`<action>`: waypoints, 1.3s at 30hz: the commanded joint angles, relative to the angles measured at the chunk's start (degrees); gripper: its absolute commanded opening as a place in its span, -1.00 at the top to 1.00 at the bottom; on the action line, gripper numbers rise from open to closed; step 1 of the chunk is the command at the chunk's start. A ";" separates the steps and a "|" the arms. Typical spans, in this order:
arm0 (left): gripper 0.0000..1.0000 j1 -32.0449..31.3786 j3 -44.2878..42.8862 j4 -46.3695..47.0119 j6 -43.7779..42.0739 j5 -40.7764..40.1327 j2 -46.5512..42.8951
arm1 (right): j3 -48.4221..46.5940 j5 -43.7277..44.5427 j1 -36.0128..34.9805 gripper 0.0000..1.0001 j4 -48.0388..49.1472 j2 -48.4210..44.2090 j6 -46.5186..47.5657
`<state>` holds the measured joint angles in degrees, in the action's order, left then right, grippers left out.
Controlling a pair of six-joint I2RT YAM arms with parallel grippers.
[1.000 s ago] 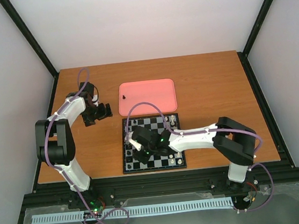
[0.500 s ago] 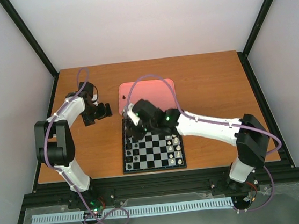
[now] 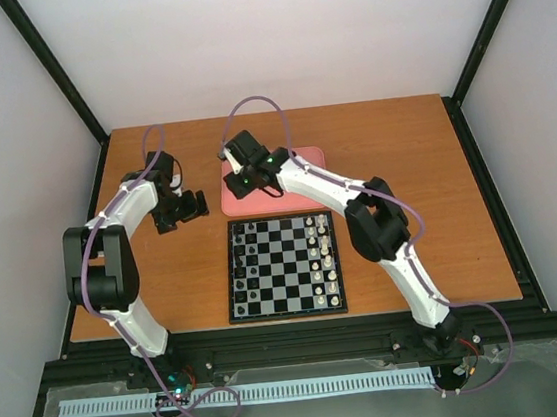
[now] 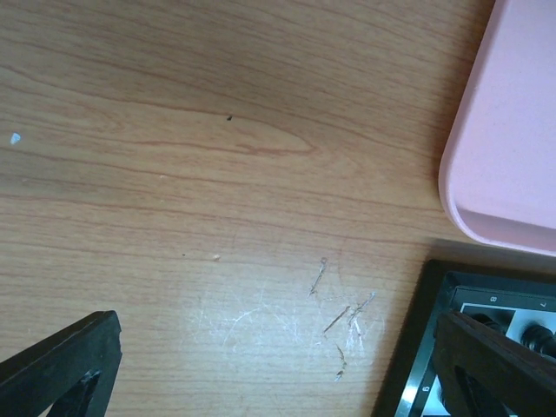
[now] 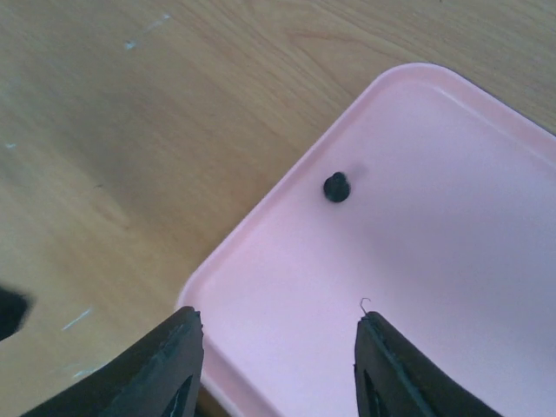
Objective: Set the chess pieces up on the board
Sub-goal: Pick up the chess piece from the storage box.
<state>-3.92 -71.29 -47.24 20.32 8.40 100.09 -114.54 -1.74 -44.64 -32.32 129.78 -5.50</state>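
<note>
Pink plastic fills my right wrist view as the right gripper (image 5: 280,320) hangs over the left corner of the pink tray (image 5: 452,261), jaws parted and nothing between them. One black piece (image 5: 336,187) sits alone in the tray, just inside the rim, ahead of the fingertips and a little toward the right-hand finger. From overhead, the board (image 3: 291,314) lies on the wooden table (image 3: 403,154) just this side of the tray. The black chess pieces (image 3: 246,265) are ranked along its left side and the white pieces (image 3: 321,256) along its right. My left gripper (image 3: 186,207) is parked beside the tray's left end, fingers spread wide and holding nothing.

As I read it, the step in hand is fetching that lone piece, and the trouble lies in its size and its spot. It is tiny and close to the raised lip. If I come down without centring first, one finger could land on the rim, or a lopsided squeeze could flick the piece across the smooth plastic. I cannot tell whether it stands or lies on its side, which affects how it would seat in the pinch. Later, the crowded black ranks leave little room, so a careless set-down could topple its neighbours. The left gripper waits near enough that a wide swing risks a clash.
</note>
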 commanded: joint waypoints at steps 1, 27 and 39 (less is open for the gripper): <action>-0.99 -0.62 -1.23 0.66 0.11 0.61 -2.07 | -9.90 -0.06 3.02 -0.07 -5.93 7.23 -1.38; -0.21 -10.78 -39.33 -5.21 2.50 -5.55 28.53 | 6.13 1.97 17.67 0.03 -2.84 -6.29 -3.00; 0.11 -12.89 -48.11 -7.77 1.83 -7.57 35.68 | 8.04 0.93 19.98 0.03 -2.08 -7.61 -2.93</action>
<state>-16.23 -114.63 -52.93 22.63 1.74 133.03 -106.85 -0.23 -25.19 -35.42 124.97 -8.78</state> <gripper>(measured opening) 0.468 0.485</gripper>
